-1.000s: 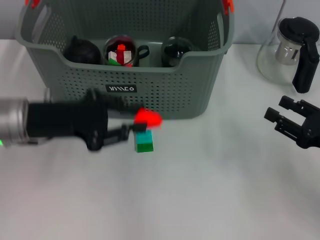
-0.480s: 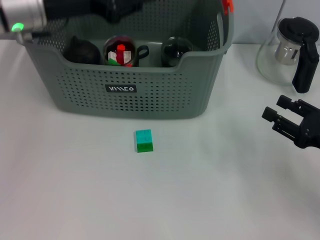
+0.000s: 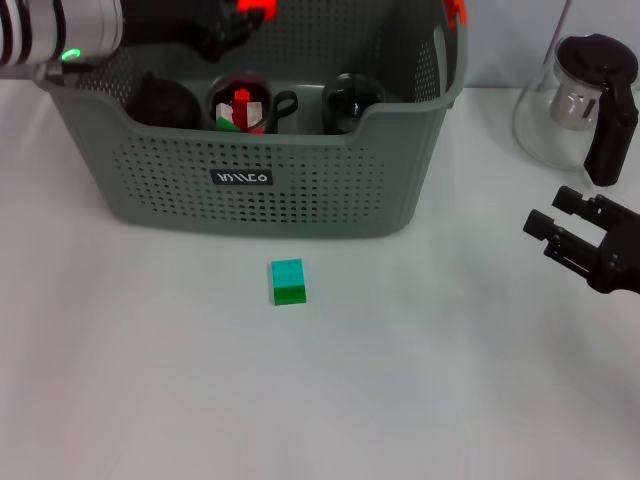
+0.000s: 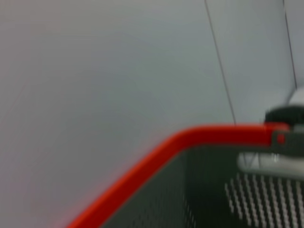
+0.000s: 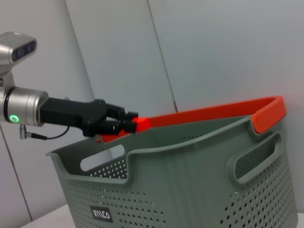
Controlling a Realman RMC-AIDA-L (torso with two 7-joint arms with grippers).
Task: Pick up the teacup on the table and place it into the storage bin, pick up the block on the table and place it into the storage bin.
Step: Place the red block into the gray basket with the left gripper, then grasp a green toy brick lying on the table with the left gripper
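Left end effector (image 3: 240, 15): was held above the rear left of the storage bin, closed on a small red object (image 5: 140, 124) over the bin's opening.
Right end effector (image 3: 560, 232): was positioned low over the counter at the far right, well apart from the bin, its fingers spread open and empty.
Storage bin (image 3: 300, 180): a grey-green perforated basket with orange handle clips and a small black label on its front wall, was set at the back of the white counter (image 3: 400, 400).
Bin contents: a dark round item, a cup (image 3: 243, 103) holding red, white and green pieces, and another dark cup were lined up inside.
Block (image 3: 288, 282): teal over green, was left on the counter just in front of the bin.
Glass teapot (image 3: 580, 100): black-lidded, was placed at the far right, beside the bin.
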